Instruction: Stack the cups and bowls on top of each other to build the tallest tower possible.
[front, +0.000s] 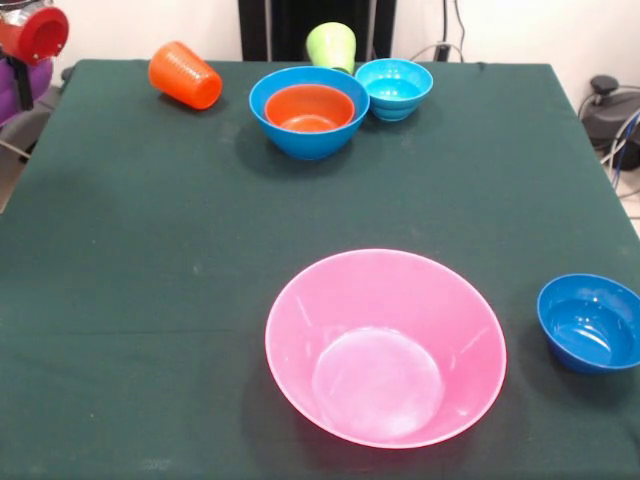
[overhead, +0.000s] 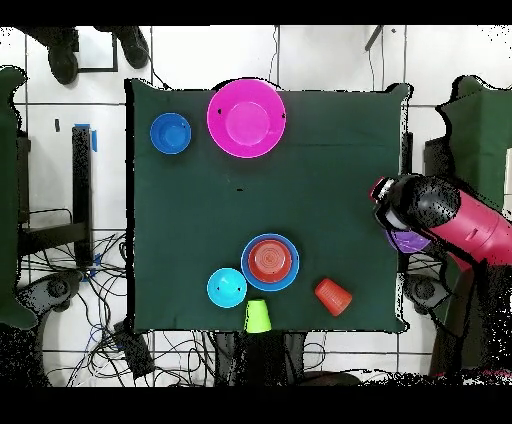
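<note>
The huge pink bowl (front: 385, 345) (overhead: 245, 118) stands upright near the front view's near edge, with the small dark blue bowl (front: 590, 322) (overhead: 170, 133) beside it. The small orange bowl (front: 309, 108) (overhead: 270, 260) sits nested in the medium blue bowl (front: 300, 140) (overhead: 287, 280). The small cyan bowl (front: 394, 88) (overhead: 226, 287) stands next to them. The lime green cup (front: 331, 45) (overhead: 258, 316) lies on its side at the table's edge. The orange ribbed cup (front: 185, 75) (overhead: 333, 296) lies on its side. The red arm (front: 35, 35) (overhead: 440, 210) hangs beyond the table's side over a purple shape (front: 28, 85) (overhead: 408, 241), seemingly the purple bowl. The gripper is hidden there.
The dark green table (front: 150, 250) (overhead: 330, 170) has open cloth between the pink bowl and the blue bowl group. Cables lie on the floor (overhead: 90, 300) beside the table. A black device (front: 610, 110) stands off the table's corner.
</note>
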